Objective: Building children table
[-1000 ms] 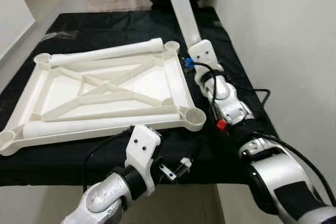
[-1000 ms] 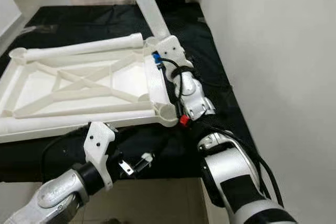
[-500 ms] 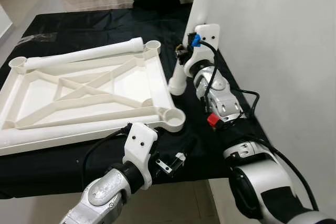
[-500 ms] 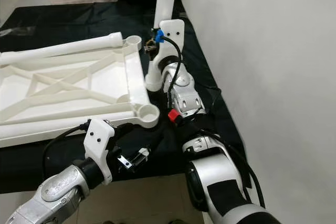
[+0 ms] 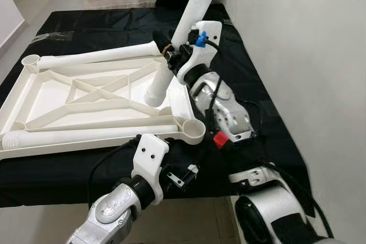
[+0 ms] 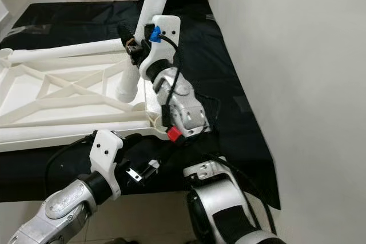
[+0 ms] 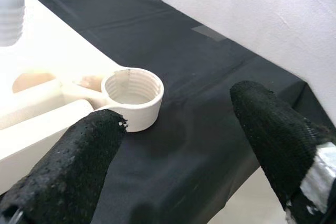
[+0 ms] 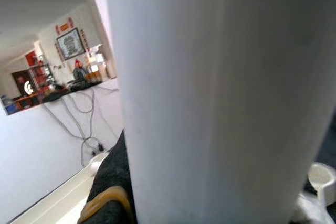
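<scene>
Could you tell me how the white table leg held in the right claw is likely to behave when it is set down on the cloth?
The table leg keeps a straight line in the right claw, so probably stiff. It is a round tube, so likely to roll if laid flat on the black cloth. It looks like hollow plastic, so probably light.

The right gripper (image 5: 170, 56) is raised with its arm extended forward, fingers clamped. The left gripper (image 7: 173, 129) is held low, fingers spread apart.
</scene>
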`<state>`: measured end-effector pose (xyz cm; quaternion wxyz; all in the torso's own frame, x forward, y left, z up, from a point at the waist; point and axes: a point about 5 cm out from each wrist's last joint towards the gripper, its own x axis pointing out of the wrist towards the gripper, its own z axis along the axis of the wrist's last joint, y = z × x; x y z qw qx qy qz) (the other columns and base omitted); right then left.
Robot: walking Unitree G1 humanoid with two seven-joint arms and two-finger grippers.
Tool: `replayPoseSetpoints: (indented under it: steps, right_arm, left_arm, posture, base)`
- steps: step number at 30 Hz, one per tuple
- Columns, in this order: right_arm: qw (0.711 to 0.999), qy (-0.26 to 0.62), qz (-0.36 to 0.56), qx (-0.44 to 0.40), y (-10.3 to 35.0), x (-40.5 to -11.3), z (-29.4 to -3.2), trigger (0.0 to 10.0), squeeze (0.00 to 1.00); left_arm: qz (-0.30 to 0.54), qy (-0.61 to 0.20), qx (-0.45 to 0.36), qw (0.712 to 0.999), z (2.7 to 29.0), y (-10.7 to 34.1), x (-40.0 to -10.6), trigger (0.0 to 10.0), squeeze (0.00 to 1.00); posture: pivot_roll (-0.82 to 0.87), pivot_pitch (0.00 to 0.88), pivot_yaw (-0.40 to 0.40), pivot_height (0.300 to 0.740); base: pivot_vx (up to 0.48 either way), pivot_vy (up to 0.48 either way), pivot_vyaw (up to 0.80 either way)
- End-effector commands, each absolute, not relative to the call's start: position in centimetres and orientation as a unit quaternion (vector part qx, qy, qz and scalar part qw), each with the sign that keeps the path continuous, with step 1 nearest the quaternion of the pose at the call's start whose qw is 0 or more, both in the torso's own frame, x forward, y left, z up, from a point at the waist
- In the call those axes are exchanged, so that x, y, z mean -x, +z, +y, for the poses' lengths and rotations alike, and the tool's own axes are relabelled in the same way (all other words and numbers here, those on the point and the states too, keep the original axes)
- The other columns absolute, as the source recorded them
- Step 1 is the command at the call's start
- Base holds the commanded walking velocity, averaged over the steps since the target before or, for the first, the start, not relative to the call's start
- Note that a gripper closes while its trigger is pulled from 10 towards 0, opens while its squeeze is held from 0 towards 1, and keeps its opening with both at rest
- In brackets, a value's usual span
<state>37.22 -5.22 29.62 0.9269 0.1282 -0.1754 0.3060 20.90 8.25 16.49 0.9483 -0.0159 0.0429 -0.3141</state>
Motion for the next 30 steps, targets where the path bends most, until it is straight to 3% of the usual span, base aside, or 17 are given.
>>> replayPoseSetpoints:
  steps: [1,2,5,10,13,14,15,17,19,20,25,30]
  right_arm:
    - [0.910,0.340,-0.196,-0.131,31.7,-38.0,-7.4,10.0,0.00]
    - [0.910,0.340,-0.196,-0.131,31.7,-38.0,-7.4,10.0,0.00]
    - [0.888,0.412,-0.182,-0.092,33.2,-39.0,-11.9,10.0,0.00]
    - [0.878,0.444,-0.163,-0.073,33.3,-39.0,-13.6,10.0,0.00]
    - [0.829,0.547,-0.107,-0.036,31.9,-38.2,-14.7,10.0,0.00]
    - [0.829,0.547,-0.107,-0.036,31.9,-38.2,-14.7,10.0,0.00]
    - [0.809,0.580,-0.092,-0.018,31.3,-37.9,-14.8,10.0,0.00]
    - [0.809,0.580,-0.092,-0.018,31.3,-37.9,-14.8,10.0,0.00]
    - [0.769,0.634,-0.080,-0.012,31.1,-37.4,-14.2,10.0,0.00]
    - [0.769,0.634,-0.080,-0.012,31.1,-37.4,-14.2,10.0,0.00]
    - [0.708,0.703,-0.071,0.009,31.4,-36.9,-12.6,10.0,0.00]
    - [0.688,0.721,-0.060,0.045,31.2,-36.9,-11.8,10.0,0.00]
  left_arm:
    - [0.050,-0.315,0.012,0.948,8.1,16.0,-20.5,10.0,0.00]
    - [0.050,-0.315,0.012,0.948,8.1,16.0,-20.5,10.0,0.00]
    - [0.053,-0.318,0.016,0.947,7.8,15.8,-20.1,10.0,0.00]
    - [0.054,-0.321,0.019,0.946,7.7,15.8,-19.7,10.0,0.00]
    - [0.056,-0.328,0.024,0.943,7.2,16.0,-19.1,10.0,0.00]
    - [0.056,-0.328,0.024,0.943,7.2,16.0,-19.1,10.0,0.00]
    - [0.059,-0.333,0.027,0.941,7.0,16.0,-18.7,10.0,0.00]
    - [0.059,-0.333,0.027,0.941,7.0,16.0,-18.7,10.0,0.00]
    - [0.066,-0.333,0.028,0.940,7.1,16.0,-17.7,10.0,0.00]
    - [0.066,-0.333,0.028,0.940,7.1,16.0,-17.7,10.0,0.00]
    - [0.075,-0.317,0.027,0.945,7.4,15.7,-16.6,10.0,0.00]
    - [0.076,-0.315,0.028,0.946,7.4,15.8,-16.3,10.0,0.00]
  posture:
    - [0.08,0.140,-0.044,0.740]
    - [0.08,0.140,-0.044,0.740]
    - [0.09,0.135,-0.050,0.740]
    - [0.09,0.140,-0.050,0.740]
    - [0.11,0.156,-0.047,0.740]
    - [0.11,0.156,-0.047,0.740]
    - [0.12,0.163,-0.045,0.740]
    - [0.12,0.163,-0.045,0.740]
    - [0.14,0.193,-0.035,0.740]
    - [0.14,0.193,-0.035,0.740]
    - [0.15,0.209,-0.032,0.740]
    - [0.15,0.212,-0.029,0.740]
  base:
    - [0.000,0.000,0.00]
    - [0.000,0.000,0.00]
    - [0.000,0.000,0.00]
    - [0.000,0.000,0.00]
    - [0.000,0.000,0.00]
    - [0.000,0.000,0.00]
    - [0.000,0.000,0.00]
    - [0.000,0.000,0.00]
    - [0.000,0.000,0.00]
    - [0.000,0.000,0.00]
    - [0.000,0.000,0.00]
    - [0.000,0.000,0.00]
